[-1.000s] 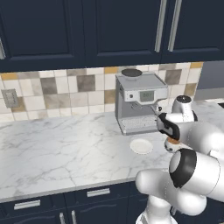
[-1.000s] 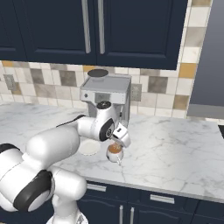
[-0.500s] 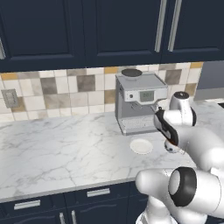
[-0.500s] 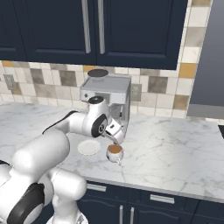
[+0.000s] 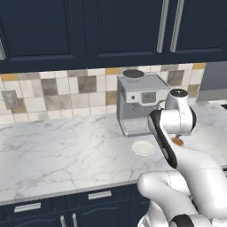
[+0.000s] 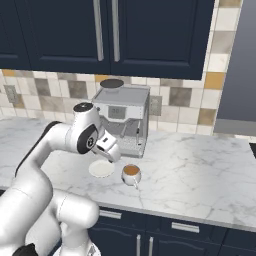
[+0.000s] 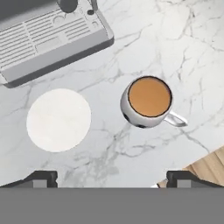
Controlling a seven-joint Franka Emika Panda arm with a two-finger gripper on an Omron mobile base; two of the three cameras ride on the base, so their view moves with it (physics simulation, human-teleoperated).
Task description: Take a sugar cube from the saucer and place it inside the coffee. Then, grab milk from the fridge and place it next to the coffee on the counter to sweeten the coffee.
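from left to right in the hand view we note the saucer (image 7: pixel 58 120) lying bare on the counter (image 7: pixel 183 48), no sugar cube visible on it, then the coffee (image 7: pixel 148 101) just beside it. the gripper (image 7: pixel 111 178) hangs above both, tips spread wide, nothing held. we judge the milk step is next: lift clear of the mug before turning away.

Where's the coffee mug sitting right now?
In the hand view the coffee stands on the counter, right of the saucer and in front of the espresso machine.
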